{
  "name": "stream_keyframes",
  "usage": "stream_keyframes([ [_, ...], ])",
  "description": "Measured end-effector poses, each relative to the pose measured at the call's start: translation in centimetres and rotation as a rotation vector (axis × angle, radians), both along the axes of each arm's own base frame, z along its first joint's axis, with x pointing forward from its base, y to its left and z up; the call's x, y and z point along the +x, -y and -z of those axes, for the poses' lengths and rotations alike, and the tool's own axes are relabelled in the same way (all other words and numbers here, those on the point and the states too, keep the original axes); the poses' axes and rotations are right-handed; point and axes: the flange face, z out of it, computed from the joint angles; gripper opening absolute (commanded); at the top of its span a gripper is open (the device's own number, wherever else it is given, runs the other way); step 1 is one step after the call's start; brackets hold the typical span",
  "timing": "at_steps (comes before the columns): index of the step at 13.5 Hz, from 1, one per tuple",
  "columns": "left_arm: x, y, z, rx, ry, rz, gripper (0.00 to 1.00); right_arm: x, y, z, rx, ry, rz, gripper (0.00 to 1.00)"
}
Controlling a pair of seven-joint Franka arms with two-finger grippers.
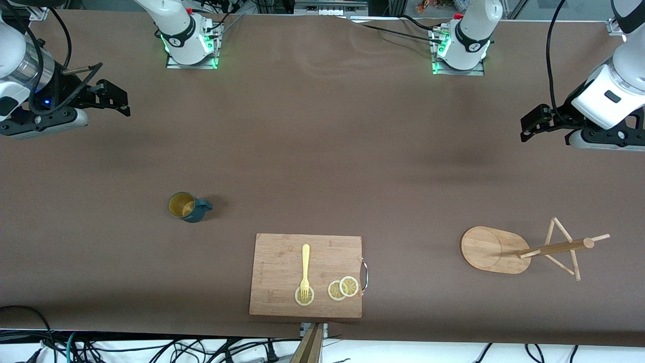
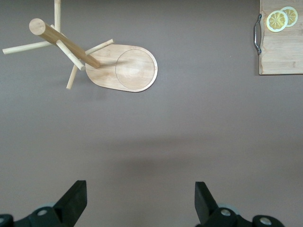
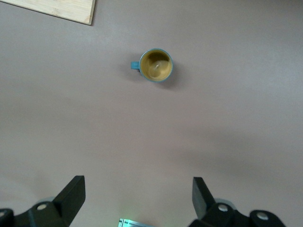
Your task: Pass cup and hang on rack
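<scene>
Cutting board [image 1: 282, 275] at the tabletop's front edge; the cup [image 1: 187, 206] stands upright toward my right arm's end, the rack [image 1: 496, 249] toward my left's. My right gripper [image 1: 108, 98] and left gripper [image 1: 536, 123] hover, fingers apart, empty. Risk: the small handle missing a thin peg.

The bench [image 1: 322, 151] is covered in a matt brown cloth-like sheet. Pale, smooth wood is seen on the rack [image 1: 496, 249] and cutting board [image 1: 282, 262]. The cup [image 1: 187, 206] looks glazed, the fork [image 1: 305, 269] plastic, and a metal handle [image 1: 365, 276] is fitted to the board.
</scene>
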Motion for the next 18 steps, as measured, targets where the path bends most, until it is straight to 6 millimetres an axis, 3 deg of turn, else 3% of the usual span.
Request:
stream_keyframes([
  [18, -0.25, -0.09, 0.30, 0.002, -0.025, -0.001, 1.00, 0.17, 0.53, 0.19, -0.014, -0.002, 0.013, 1.00],
])
